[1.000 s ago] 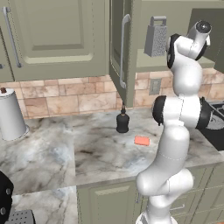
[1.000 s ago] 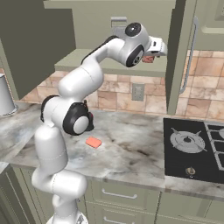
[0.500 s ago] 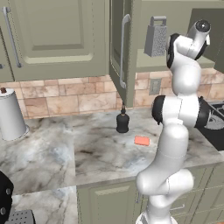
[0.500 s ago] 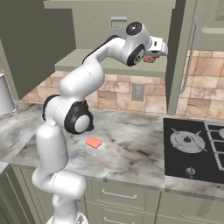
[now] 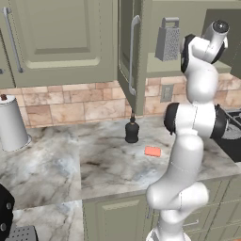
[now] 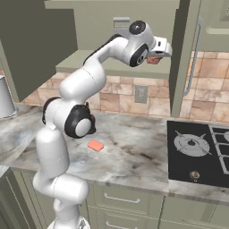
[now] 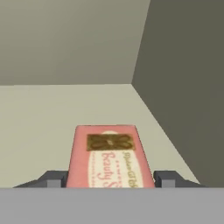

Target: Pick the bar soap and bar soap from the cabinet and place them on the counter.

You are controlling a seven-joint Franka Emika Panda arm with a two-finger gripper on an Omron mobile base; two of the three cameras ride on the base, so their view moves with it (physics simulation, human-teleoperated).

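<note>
Soap number two is the job in hand: one salmon-orange bar (image 5: 152, 151) already lies on the counter (image 5: 94, 160). Nearest the hand camera, the gripper (image 7: 112, 179) has its jaws closed, one at 7 and one at 5 o'clock, holding the pink wrapped bar (image 7: 109, 155) in the cabinet. Next, I judge, they must carry it out, then lower it to the counter.

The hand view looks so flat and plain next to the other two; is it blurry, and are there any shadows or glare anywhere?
Hand view: even light, no glare, the cabinet side wall darker; the lettering on the bar soap is soft but readable. Left base view: a faint shadow lies beside the black bottle on the counter. Right base view: the open door's inner face is dim.
</note>
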